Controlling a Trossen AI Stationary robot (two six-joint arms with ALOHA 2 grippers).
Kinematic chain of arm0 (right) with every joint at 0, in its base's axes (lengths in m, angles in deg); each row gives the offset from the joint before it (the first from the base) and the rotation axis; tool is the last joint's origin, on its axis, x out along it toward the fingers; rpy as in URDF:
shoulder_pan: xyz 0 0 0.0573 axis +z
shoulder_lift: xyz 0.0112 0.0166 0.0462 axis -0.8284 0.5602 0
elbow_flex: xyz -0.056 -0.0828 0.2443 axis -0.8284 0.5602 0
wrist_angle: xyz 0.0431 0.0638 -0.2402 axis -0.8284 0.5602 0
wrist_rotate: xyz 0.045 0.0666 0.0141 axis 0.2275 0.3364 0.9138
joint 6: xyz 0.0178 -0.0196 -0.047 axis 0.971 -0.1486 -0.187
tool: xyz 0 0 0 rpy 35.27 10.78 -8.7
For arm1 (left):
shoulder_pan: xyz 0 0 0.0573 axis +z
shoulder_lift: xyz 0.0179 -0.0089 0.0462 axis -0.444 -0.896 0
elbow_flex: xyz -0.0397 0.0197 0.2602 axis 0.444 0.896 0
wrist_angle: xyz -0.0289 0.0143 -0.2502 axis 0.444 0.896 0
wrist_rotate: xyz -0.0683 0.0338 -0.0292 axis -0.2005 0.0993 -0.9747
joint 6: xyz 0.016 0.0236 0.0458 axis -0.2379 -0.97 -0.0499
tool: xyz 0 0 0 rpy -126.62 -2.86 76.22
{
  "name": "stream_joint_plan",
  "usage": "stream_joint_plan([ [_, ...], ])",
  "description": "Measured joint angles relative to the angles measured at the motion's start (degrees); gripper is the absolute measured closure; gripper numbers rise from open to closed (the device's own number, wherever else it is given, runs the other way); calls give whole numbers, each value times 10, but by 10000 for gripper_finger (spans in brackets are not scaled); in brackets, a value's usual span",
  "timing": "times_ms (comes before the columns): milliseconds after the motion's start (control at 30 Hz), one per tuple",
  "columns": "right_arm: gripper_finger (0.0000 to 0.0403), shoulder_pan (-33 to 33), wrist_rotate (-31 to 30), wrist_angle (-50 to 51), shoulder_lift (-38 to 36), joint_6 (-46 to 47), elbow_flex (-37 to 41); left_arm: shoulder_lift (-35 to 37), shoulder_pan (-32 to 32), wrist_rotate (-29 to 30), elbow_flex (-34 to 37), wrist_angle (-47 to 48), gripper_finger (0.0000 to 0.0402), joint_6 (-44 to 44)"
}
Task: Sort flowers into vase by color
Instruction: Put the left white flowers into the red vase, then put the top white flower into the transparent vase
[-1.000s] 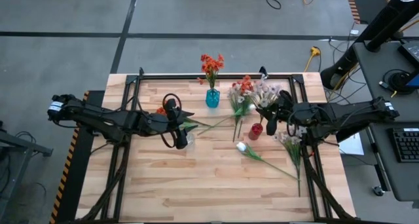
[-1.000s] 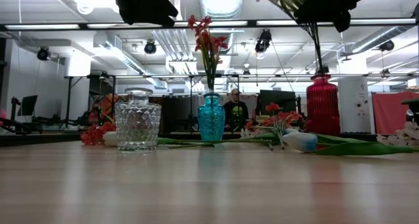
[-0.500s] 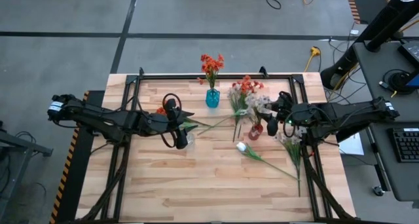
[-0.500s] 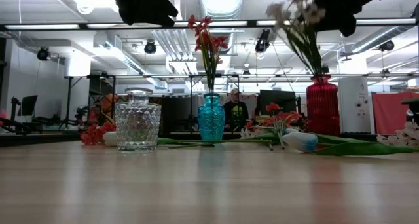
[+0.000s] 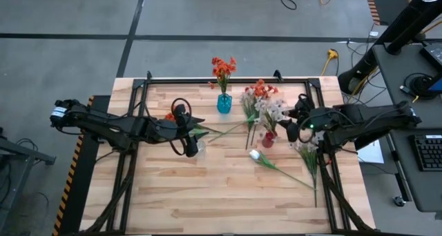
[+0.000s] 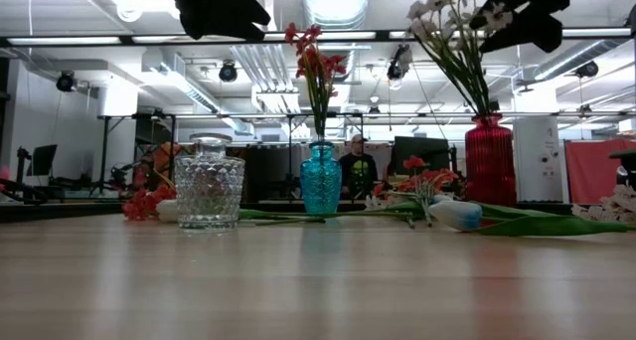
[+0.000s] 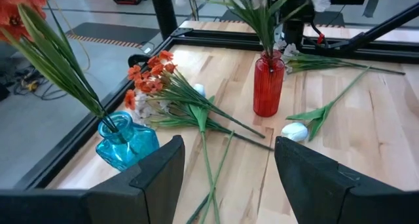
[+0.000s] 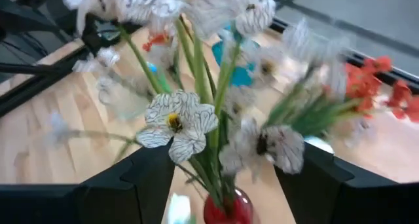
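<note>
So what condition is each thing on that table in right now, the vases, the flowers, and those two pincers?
Red vase: upright, holding the pale bunch.
Blue vase: upright, holding an orange-red spray.
Clear glass vase: upright, no flowers in it.
White tulip bud: lying flat on the table.
Loose orange-red spray: lying flat.
Right pincer: open, beside the red vase.
Left pincer: open, waiting over the clear glass vase.

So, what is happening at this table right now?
A two-armed robot is sorting artificial flowers into vases by color. The pale bunch stands in the red vase, and the right gripper is beside it with its fingers open. Orange-red flowers already stand in the blue vase. The left gripper waits over the clear glass vase. A white bud and other sprays lie on the table.
</note>
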Motion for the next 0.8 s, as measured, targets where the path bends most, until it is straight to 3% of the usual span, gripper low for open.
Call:
stream_joint_plan([
  [167,170,0,7,57,3,41,-34,-17,0,-23,0,-2,183,17],
  [467,170,0,7,126,19,50,-91,-123,1,-42,-5,-82,183,-6],
  [800,170,0,6,177,27,59,-119,-281,25,-47,-102,-89,183,-87],
])
